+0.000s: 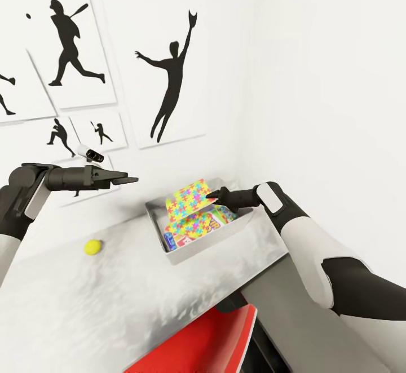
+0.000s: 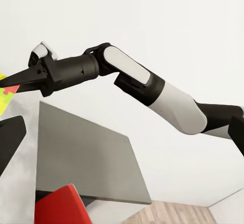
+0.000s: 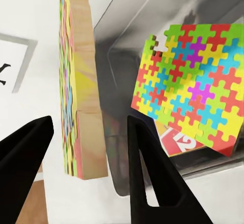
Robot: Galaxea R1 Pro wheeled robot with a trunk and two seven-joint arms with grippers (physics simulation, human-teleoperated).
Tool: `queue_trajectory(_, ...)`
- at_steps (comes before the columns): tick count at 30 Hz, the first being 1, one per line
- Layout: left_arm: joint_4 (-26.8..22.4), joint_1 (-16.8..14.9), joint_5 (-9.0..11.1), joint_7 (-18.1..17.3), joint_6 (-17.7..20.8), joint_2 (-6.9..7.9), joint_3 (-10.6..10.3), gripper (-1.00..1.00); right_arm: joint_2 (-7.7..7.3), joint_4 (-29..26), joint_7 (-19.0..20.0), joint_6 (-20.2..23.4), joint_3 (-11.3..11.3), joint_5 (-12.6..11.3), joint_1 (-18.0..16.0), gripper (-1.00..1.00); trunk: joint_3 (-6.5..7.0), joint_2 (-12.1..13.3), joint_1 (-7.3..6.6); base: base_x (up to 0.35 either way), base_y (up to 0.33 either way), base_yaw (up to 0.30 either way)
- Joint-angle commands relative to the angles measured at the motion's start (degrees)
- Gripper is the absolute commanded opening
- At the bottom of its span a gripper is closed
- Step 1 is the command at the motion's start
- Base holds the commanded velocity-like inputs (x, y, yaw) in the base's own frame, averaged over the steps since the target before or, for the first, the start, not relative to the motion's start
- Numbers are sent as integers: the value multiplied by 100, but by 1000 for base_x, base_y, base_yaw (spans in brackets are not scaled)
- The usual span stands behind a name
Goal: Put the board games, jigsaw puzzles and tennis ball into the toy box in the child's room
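Jigsaw puzzle [image 1: 189, 197] over toy box [image 1: 194, 249], right gripper [image 3: 86, 168] released; tennis ball [image 1: 93, 247] beside.

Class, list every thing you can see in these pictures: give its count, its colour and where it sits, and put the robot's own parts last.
Toy box: one, grey metal, on the table by the wall.
Jigsaw puzzles: two, many-coloured; one leans in the toy box, one stands on edge between the right gripper's fingers.
Board game: at least one, red-edged, lying in the toy box under the puzzle; the exact count is hidden.
Tennis ball: one, yellow, on the table left of the toy box.
Table: one, pale grey.
Chair: one, red, at the table's near edge.
Wall pictures: several, black figures on white.
Left gripper: black, raised above the table.
Right gripper: black, over the toy box, open.
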Motion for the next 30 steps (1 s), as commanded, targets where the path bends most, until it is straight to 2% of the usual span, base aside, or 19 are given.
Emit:
queue_trajectory(1, 1, -8, 2, -28, 59, 6, -18, 100, -2, 0, 55, 5, 10, 56, -8, -100, -22, -13, 3, 0, 0, 0)
queue_trajectory(16, -93, -8, -13, -28, 59, -30, -49, 100, 6, -10, 55, -1, 1, 53, -11, -100, -164, -13, 3, 0, 0, 0)
queue_trajectory(20, -495, -8, -30, -28, 73, -248, -81, 100, 7, -115, 55, -1, 3, 53, -10, -100, -202, -13, 3, 0, 0, 0)
queue_trajectory(23, -872, -8, -61, -28, 80, -586, -92, 100, 5, -159, 55, 1, 7, 53, -10, -100, -231, -13, 3, 0, 0, 0)
queue_trajectory(26, -1004, -8, -168, -28, 78, -774, -95, 100, 4, -170, 55, 3, 9, 53, -10, -100, -259, -13, 3, 0, 0, 0)
queue_trajectory(30, -1058, -8, -284, -28, 75, -851, -82, 100, 0, -175, 62, 7, 10, 53, -10, -100, -297, -13, 3, 0, 0, 0)
